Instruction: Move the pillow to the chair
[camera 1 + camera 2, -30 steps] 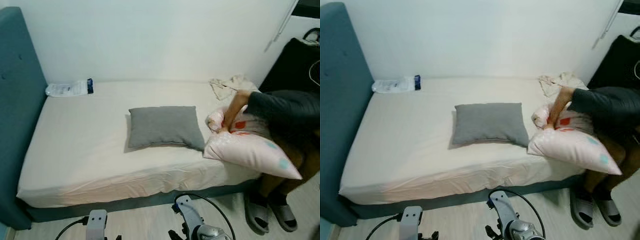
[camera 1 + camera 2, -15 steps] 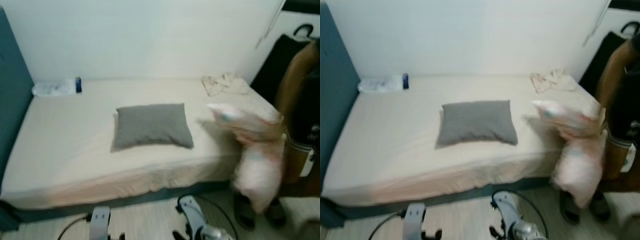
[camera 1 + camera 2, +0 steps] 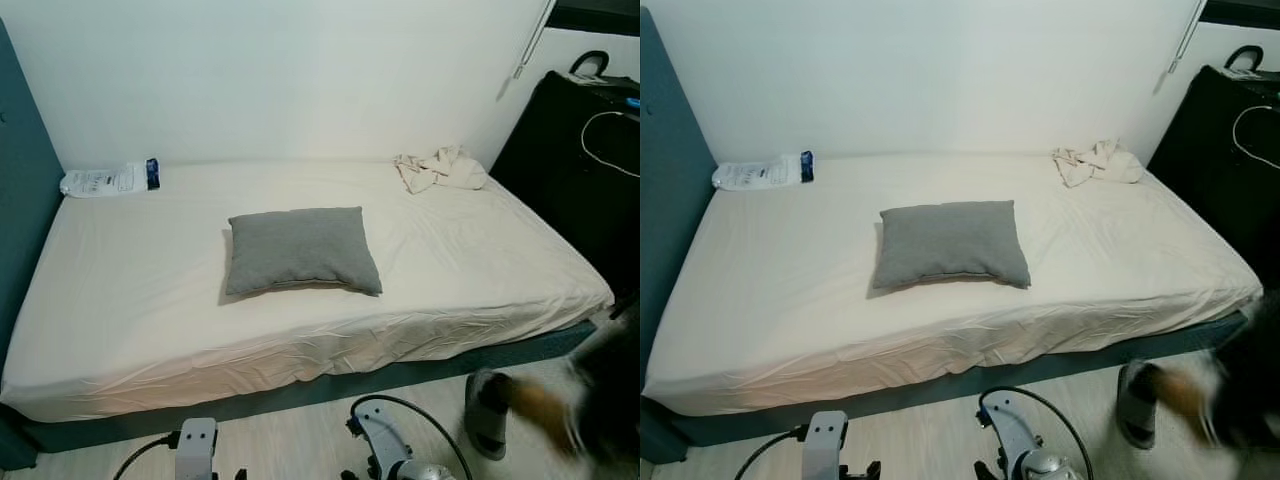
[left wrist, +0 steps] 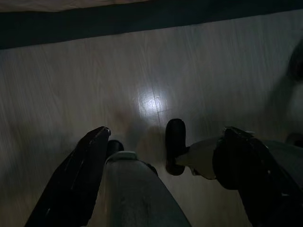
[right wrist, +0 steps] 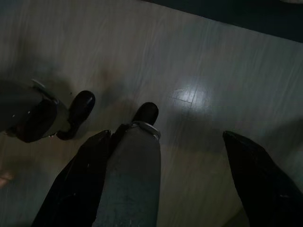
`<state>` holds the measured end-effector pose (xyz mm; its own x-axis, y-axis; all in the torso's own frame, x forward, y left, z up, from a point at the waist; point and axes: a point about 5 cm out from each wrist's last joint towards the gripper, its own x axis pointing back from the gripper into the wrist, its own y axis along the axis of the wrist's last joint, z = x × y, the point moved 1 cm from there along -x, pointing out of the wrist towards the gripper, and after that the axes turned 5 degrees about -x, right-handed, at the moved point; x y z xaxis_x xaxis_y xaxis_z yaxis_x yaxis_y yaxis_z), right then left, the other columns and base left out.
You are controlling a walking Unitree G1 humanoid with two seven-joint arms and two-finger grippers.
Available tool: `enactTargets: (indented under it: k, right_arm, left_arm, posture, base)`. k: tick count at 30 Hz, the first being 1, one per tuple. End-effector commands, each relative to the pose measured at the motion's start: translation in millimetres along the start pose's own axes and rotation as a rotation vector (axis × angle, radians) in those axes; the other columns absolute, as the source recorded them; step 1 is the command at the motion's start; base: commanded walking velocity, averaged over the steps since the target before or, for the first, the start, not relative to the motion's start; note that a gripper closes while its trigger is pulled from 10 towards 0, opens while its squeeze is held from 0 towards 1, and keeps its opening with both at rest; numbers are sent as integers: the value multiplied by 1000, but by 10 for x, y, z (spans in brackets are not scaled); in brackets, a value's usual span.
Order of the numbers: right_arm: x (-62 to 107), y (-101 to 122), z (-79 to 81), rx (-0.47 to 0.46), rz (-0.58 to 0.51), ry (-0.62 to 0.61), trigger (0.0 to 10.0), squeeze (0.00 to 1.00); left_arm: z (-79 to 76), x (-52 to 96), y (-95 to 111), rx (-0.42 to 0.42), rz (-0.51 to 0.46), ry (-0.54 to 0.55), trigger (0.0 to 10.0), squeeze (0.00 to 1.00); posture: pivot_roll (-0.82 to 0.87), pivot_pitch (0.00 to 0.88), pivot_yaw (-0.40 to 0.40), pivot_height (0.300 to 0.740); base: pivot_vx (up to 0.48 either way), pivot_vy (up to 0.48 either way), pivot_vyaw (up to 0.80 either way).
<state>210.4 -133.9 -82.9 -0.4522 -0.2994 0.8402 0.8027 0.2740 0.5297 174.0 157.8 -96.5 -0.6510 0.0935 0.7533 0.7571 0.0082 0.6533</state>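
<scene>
Grey pillow (image 3: 302,250) flat at centre of the bed (image 3: 120,330), untouched. White packet (image 3: 108,179) at ten o'clock from it, crumpled cloth (image 3: 440,168) at two o'clock. Blurred person's foot (image 3: 490,412) at five o'clock on the floor (image 4: 156,66). Left gripper (image 4: 163,175) and right gripper (image 5: 175,179) hang over floor, fingers spread apart.

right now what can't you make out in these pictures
- Person at the bed's foot end, eye views: motion-blurred and cut off by the frame edge.
- Print on the white packet by the headboard: too small to read.
- Dark wrist views: left gripper and right gripper hang open above the floor; its detail is lost.
</scene>
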Motion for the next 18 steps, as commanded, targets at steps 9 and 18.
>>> enactTargets:
  k: [9, 18]
  right_arm:
    - [13, -42, -32, -12, 12, -6, 10000, 0]
    - [-2, -27, 12, -4, 13, 1, 10000, 0]
  left_arm:
    - [5, 17, -61, 5, 19, 6, 10000, 0]
    - [27, 16, -53, 17, 19, 23, 10000, 0]
  posture:
    - [88, 37, -125, 733]
    - [100, 33, -132, 733]
  base:
    - [0, -320, 0]
    - [0, 0, 0]
